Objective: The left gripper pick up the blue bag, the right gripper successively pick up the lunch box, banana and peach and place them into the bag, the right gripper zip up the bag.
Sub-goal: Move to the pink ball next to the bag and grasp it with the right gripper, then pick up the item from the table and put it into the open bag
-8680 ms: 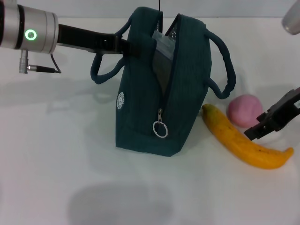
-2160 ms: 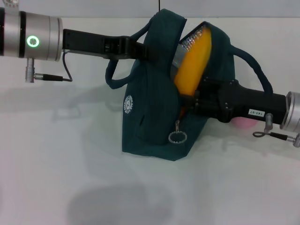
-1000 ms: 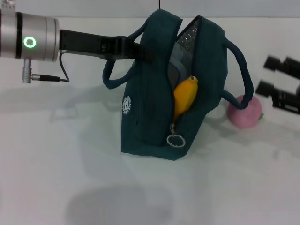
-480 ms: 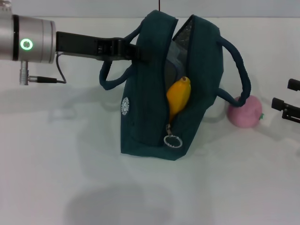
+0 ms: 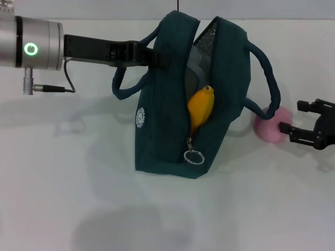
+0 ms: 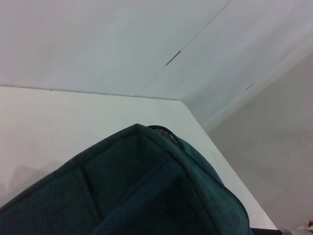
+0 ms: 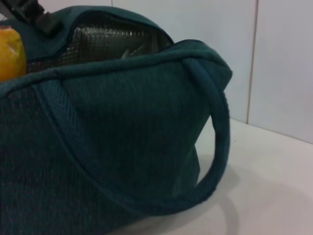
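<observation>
The blue bag stands upright in mid-table with its zip open; it also fills the lower part of the left wrist view and much of the right wrist view. My left gripper is shut on the bag's upper left edge. The banana stands on end in the opening, and its tip shows in the right wrist view. A grey lunch box sits behind it inside the bag. The pink peach lies on the table right of the bag. My right gripper is open just right of the peach, holding nothing.
The bag's right handle loops out toward the peach and shows close in the right wrist view. The zip's ring pull hangs low on the front. The white table stretches in front and to the left.
My right gripper left the banana in the bag, drew away to the right, and has now come back left beside the peach. The bag settled slightly.
</observation>
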